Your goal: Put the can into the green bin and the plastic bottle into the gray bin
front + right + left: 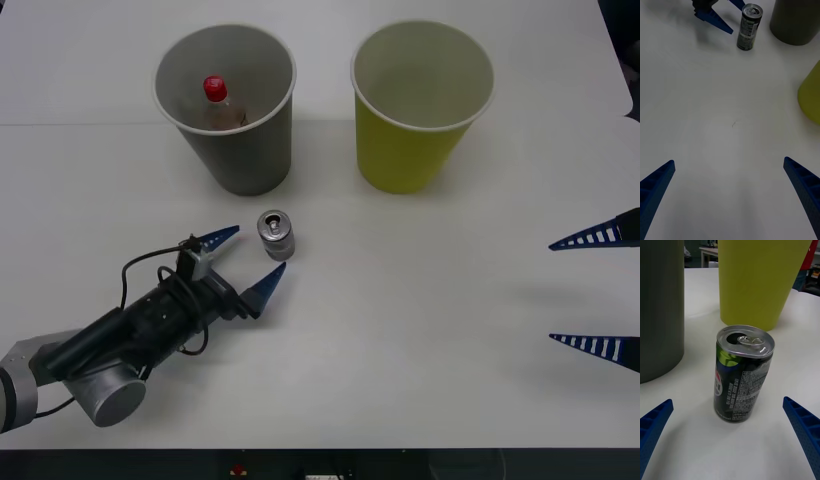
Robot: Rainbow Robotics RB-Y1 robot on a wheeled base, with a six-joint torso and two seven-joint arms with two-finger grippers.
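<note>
A small silver-topped can (pixel 276 234) stands upright on the white table (pixel 420 320), its pull-tab lid (pixel 745 342) opened and its dark body printed with green and blue graphics and a block of fine white text. It sits just in front of the gray bin (pixel 228 110), at about 5 o'clock from that cup's base, and at about 8 o'clock from the green bin (pixel 418 105), with bare table between it and both cups. The left gripper (pixel 243 257) lies low over the table with its blue ribbed fingers spread wide, the can standing at the mouth of the gap and touching neither finger; from the left wrist view the can (pixel 742 373) stands centred between the two fingertips with the green bin (pixel 760 281) behind it and the gray bin (pixel 660 307) alongside. The plastic bottle (pixel 219 103), red cap up, already rests inside the gray bin, leaning against the pale inner wall. The right gripper (pixel 598 291) waits at the table's 3 o'clock edge, well apart from the can, its fingers likewise spread over bare tabletop
</note>
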